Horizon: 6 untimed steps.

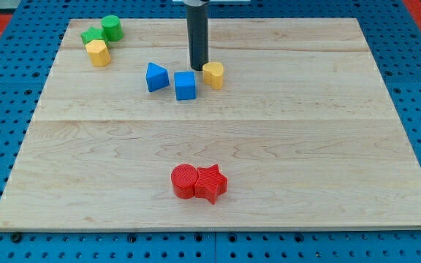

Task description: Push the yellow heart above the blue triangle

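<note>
Red plastic cylinder and red star block idle up front.
My tip, a bare rod holding nothing, touches the yellow heart block's left, beside the blue cube, right of the blue triangle block.

a lab bench: a wooden board rests on a blue perforated mounting plate.

Pale wooden board carrying: green blocks and yellow block near far-left corner; blue triangle, blue cube, yellow heart toward far edge; red cylinder touching red star near bottom edge
</note>
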{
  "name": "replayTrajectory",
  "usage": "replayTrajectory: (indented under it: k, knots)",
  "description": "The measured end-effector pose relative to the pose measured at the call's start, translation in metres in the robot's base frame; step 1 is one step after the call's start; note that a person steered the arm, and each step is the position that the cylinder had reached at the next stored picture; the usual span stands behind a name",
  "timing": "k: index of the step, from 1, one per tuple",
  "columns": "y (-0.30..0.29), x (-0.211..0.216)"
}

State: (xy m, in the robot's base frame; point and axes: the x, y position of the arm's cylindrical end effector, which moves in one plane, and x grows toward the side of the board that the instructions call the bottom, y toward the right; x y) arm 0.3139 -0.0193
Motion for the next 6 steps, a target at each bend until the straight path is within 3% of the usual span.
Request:
replayTrajectory:
  k: [1, 2, 3, 4, 5, 6]
  knots:
    - [0.073, -0.01]
    - [0.11, 0.022]
    - [0.096, 0.061]
    - [0.051, 0.061]
    - [0.004, 0.031]
    - [0.003, -0.007]
